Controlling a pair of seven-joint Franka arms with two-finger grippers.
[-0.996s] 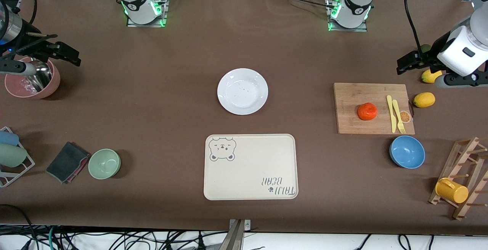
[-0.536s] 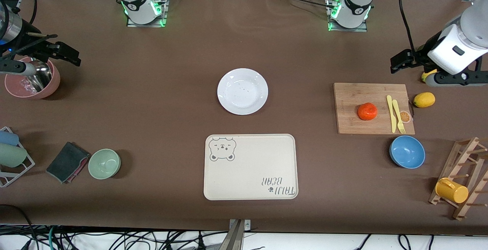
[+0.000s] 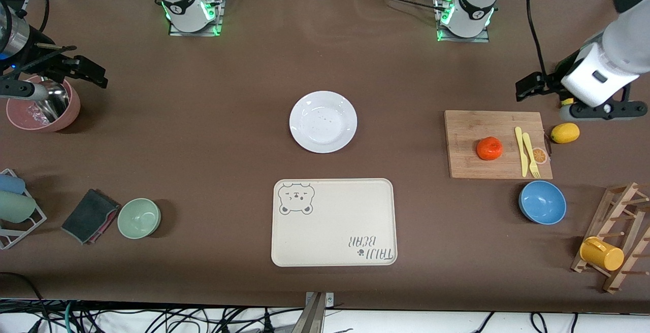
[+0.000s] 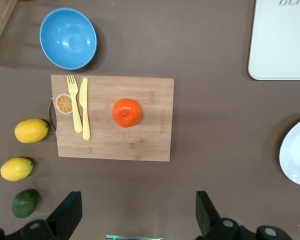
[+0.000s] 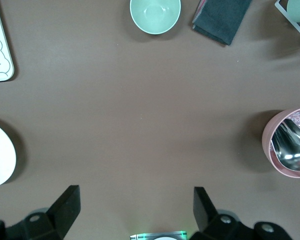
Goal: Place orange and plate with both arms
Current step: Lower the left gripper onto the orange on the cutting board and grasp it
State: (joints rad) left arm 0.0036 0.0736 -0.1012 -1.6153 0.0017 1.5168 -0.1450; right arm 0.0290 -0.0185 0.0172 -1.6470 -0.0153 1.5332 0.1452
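the orange (image 3: 489, 148) rests on a wooden cutting board (image 3: 472, 125) toward the left arm's end of the counter (image 3: 203, 120), beside a yellow knife (image 3: 519, 150) and yellow fork (image 3: 530, 155) that lie on the same board. the plate (image 3: 323, 121) sits flat near the middle of the counter, farther from the front camera than the cream bear-print tray (image 3: 335, 221) and apart from it. the left tool (image 3: 528, 87) hangs in the air over the counter just off the board's edge on the robot-base side, its two fingers (image 4: 65, 215) spread wide with nothing between them; in the left wrist view the orange (image 4: 126, 112) and the board (image 4: 140, 140) appear ahead of the fingers. the right tool (image 3: 86, 71) waits over the counter at the right arm's end, beside a pink bowl (image 3: 71, 112) that holds a metal ladle (image 3: 53, 100); its fingers (image 5: 65, 210) are also spread wide and hold nothing. a blue bowl (image 3: 542, 202) stands nearer to the front camera than the board, and a lemon (image 3: 564, 133) lies just off the board's handle end. the left wrist view shows a second lemon (image 4: 16, 168) and a dark green fruit (image 4: 25, 203) in a row with it. a green bowl (image 3: 139, 218) and a folded dark cloth (image 3: 90, 215) lie beside each other toward the right arm's end.
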